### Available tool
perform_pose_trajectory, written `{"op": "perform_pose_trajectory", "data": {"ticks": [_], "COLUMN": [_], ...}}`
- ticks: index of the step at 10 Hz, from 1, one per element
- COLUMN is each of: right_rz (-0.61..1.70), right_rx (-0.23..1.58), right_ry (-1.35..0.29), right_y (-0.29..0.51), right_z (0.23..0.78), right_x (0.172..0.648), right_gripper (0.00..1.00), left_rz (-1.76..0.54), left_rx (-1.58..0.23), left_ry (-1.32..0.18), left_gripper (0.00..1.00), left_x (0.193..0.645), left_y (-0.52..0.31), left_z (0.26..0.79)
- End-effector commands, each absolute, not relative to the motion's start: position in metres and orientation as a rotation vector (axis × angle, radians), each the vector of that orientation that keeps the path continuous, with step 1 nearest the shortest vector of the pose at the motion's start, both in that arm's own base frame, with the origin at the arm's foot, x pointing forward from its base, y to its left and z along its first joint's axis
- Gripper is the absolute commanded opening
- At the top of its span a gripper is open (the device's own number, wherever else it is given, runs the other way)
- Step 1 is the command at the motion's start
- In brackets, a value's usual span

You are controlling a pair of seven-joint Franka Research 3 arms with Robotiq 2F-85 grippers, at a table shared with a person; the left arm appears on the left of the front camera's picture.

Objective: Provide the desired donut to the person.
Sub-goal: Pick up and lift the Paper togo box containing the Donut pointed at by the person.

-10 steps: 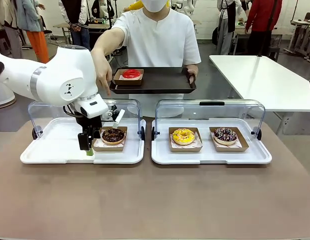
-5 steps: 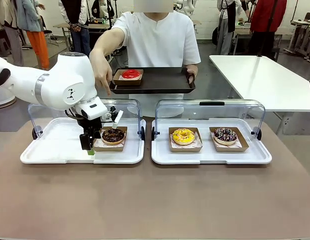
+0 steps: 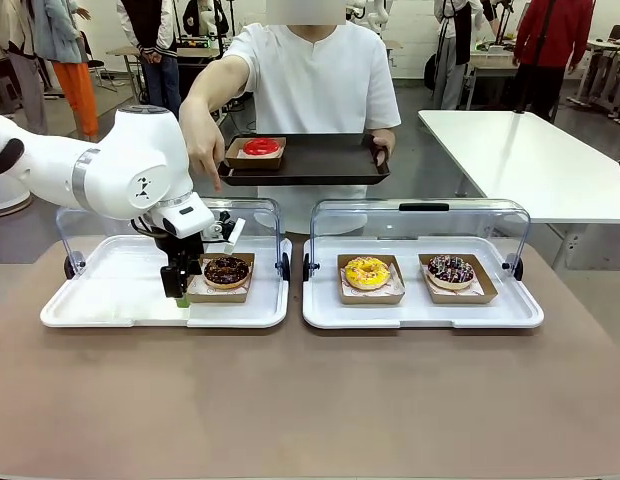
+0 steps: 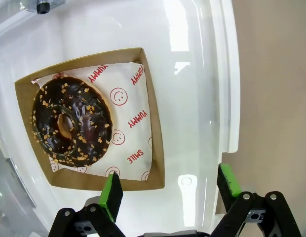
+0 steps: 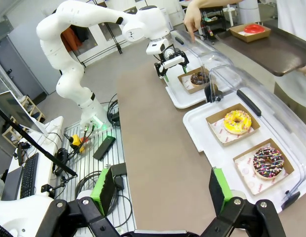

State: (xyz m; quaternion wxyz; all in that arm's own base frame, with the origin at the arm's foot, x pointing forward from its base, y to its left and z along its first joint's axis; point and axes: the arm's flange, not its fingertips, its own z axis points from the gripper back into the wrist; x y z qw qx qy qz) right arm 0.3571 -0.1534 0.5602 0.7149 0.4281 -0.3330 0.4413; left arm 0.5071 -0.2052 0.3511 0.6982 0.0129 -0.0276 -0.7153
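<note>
Left wrist view reveals printed liner (image 4: 129, 123) under donut (image 4: 71, 121).

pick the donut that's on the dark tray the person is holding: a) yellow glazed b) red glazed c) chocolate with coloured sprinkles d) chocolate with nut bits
B: the red glazed ring donut, in its brown cardboard box, sits on the dark rectangular tray that the person in the white short-sleeved shirt holds.
</note>
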Motion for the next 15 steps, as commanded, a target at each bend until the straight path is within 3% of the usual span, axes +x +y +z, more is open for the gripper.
{"op": "perform_pose_trajectory", "data": {"ticks": [1, 11, 12, 13, 15], "right_rz": [0.981, 0.981, 0.981, 0.981, 0.981], "right_rx": [0.959, 0.959, 0.959, 0.959, 0.959], "right_ry": [-0.754, -0.754, -0.754, -0.754, -0.754], "right_y": [-0.153, -0.153, -0.153, -0.153, -0.153], "right_z": [0.56, 0.56, 0.56, 0.56, 0.56], "right_x": [0.358, 0.358, 0.358, 0.358, 0.358], "right_gripper": [1.0, 1.0, 1.0, 1.0, 1.0], "left_rz": [-1.611, -1.564, -1.568, -1.573, -1.576], "left_rx": [0.026, 0.019, 0.016, 0.014, 0.005], "left_ry": [-0.076, -0.069, -0.073, -0.074, -0.073], "left_gripper": [1.0, 1.0, 0.79, 0.46, 0.0], "left_x": [0.515, 0.53, 0.53, 0.53, 0.53], "left_y": [-0.203, -0.202, -0.202, -0.202, -0.202], "left_z": [0.346, 0.326, 0.326, 0.326, 0.326]}}
